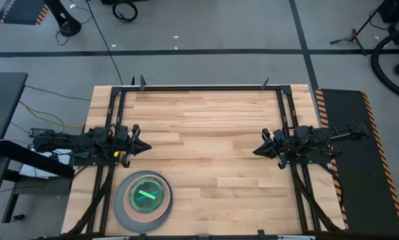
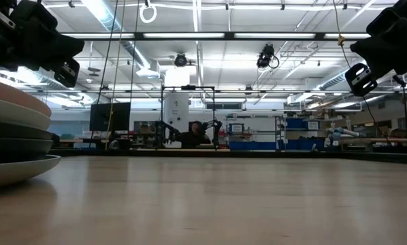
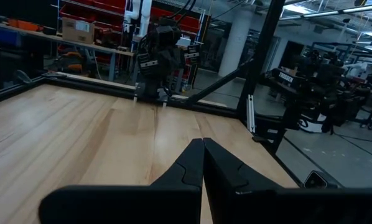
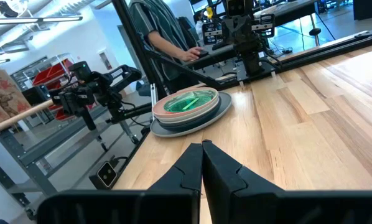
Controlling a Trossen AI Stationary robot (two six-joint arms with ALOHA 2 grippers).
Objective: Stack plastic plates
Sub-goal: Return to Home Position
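Both arms are raised above the table (image 1: 206, 133) with the stacking apparently complete. The left gripper (image 1: 148, 148) hangs near the left edge and the right gripper (image 1: 255, 151) near the right edge, well apart and pointing at each other across bare wood. Each wrist view shows that arm's own fingers pressed together on nothing: left gripper (image 3: 203, 146), right gripper (image 4: 202, 147).

The plastic plates (image 1: 143, 200) form one pile close to the left edge, towards the corner on the low camera's side and just beside the left arm's base. The large grey plate (image 1: 121, 212) carries the pile. Above it, salmon pink and dark teal rims show, with a green plate on top.

No true container is present. Each plate acts as a shallow dish for the next, and the top one holds nothing. A bright lime streak crosses its centre; whether that is a small plate or glare cannot be told.

Likely hazards:
- The pile sits near the corner, so a low sweep of the left arm could probably push it off.
- Smooth nested plastic may slide if jolted.
- A person (image 4: 164, 34) stands beyond the left edge and could bump the frame.
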